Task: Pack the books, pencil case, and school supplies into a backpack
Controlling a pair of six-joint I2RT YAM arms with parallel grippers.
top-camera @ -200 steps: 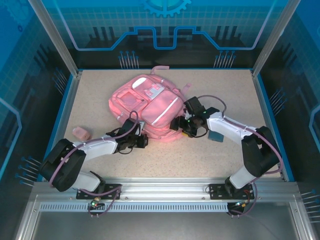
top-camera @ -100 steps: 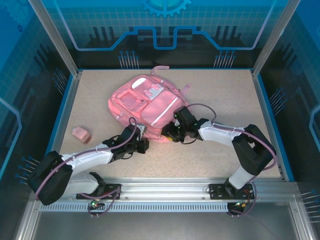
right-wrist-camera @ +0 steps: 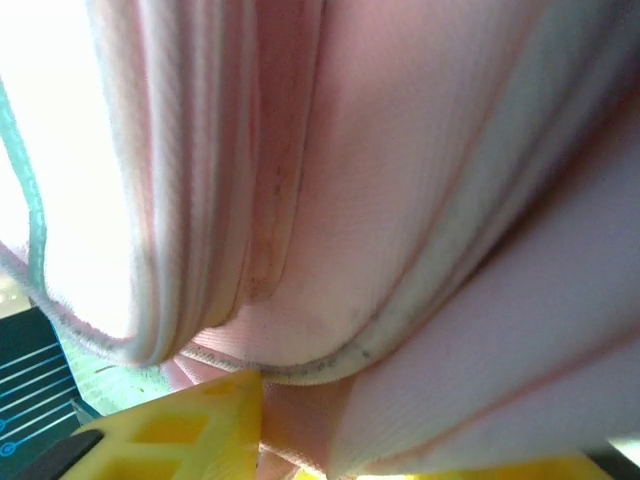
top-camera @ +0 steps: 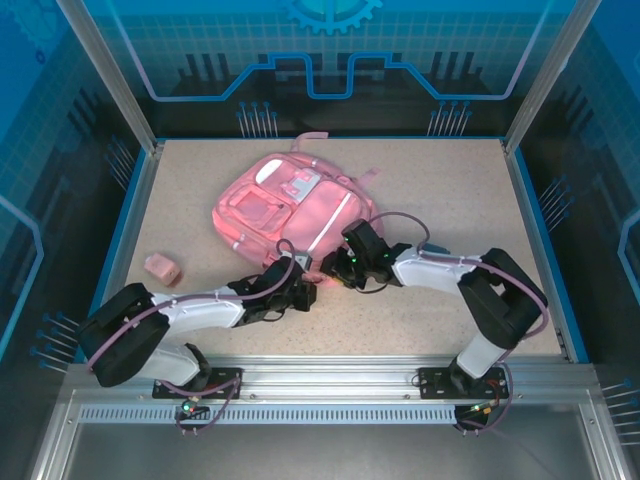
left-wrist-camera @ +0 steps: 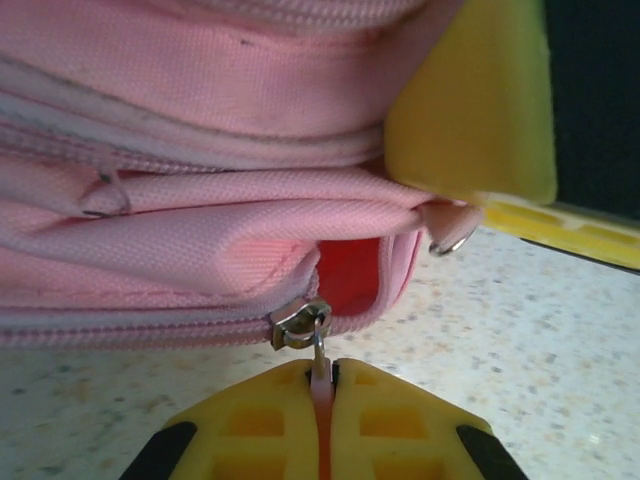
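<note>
Now left pincer (left-wrist-camera: pixel 322 385) clamps the zipper pull (left-wrist-camera: pixel 318 352) (right pincer (top-camera: pixel 331 272) nips the backpack (top-camera: pixel 290 205) fabric).

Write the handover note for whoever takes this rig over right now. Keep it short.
Left gripper: jaws shut on the zipper pull at the near corner of the backpack.
Right gripper: jaws shut on a fold of backpack fabric beside that corner.
The backpack lies flat mid-table, front pockets up. A small pink item lies on the table to its left, apart from it.
Done: zip closed up to the slider; a short gap past it shows red lining. The contents cannot be seen.
Left: probably pack the pink item, then run the zip shut.
</note>
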